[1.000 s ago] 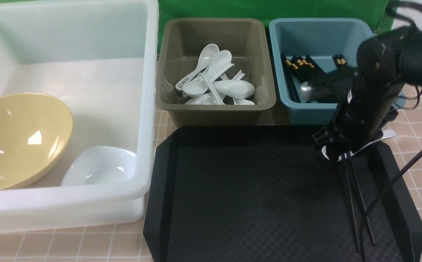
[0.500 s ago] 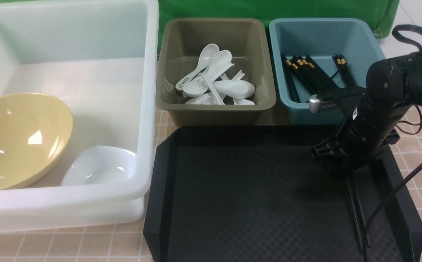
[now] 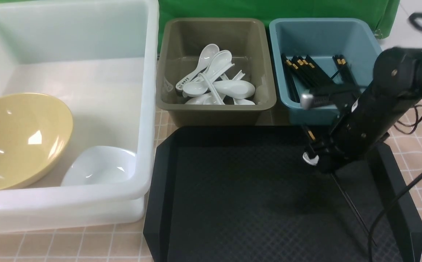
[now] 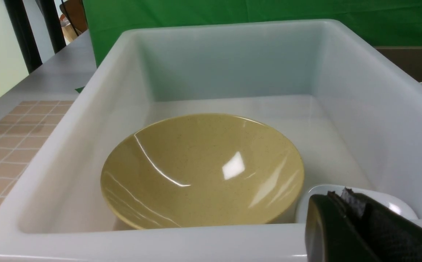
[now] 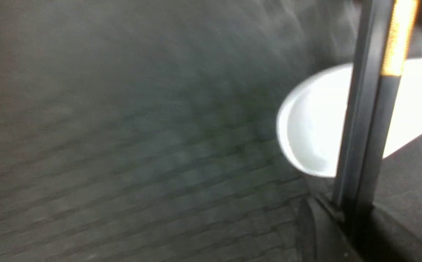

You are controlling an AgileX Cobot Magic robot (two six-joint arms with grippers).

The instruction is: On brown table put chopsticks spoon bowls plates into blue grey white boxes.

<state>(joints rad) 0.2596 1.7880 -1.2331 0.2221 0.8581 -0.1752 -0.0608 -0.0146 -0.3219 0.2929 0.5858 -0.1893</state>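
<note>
My right pincer (image 3: pixel 318 162) is clamped on the chopsticks (image 5: pixel 360 138) near their gold-banded end, low over the 3 o'clock side of the black tray (image 3: pixel 232 203). The long thin ends trail toward 5 o'clock, down close to the tray floor. The white spoon (image 5: pixel 312 127) lies just behind the sticks. I cannot tell whether I am touching it.

The teal-blue bin (image 3: pixel 323 21), with more sticks in it, stands at my 12 o'clock. The olive-grey bin (image 3: pixel 214 109) with the other spoons is at 10 o'clock.

I am holding far off the sticks' middle, so I judge they may swivel in the grip or one may slide free. The trailing tips could drag on the tray, or snag the bin's near wall if I carry them low. I might also knock the spoon aside. My left pincer (image 4: pixel 342 203) hangs closed by the white tub (image 4: pixel 160 243).
</note>
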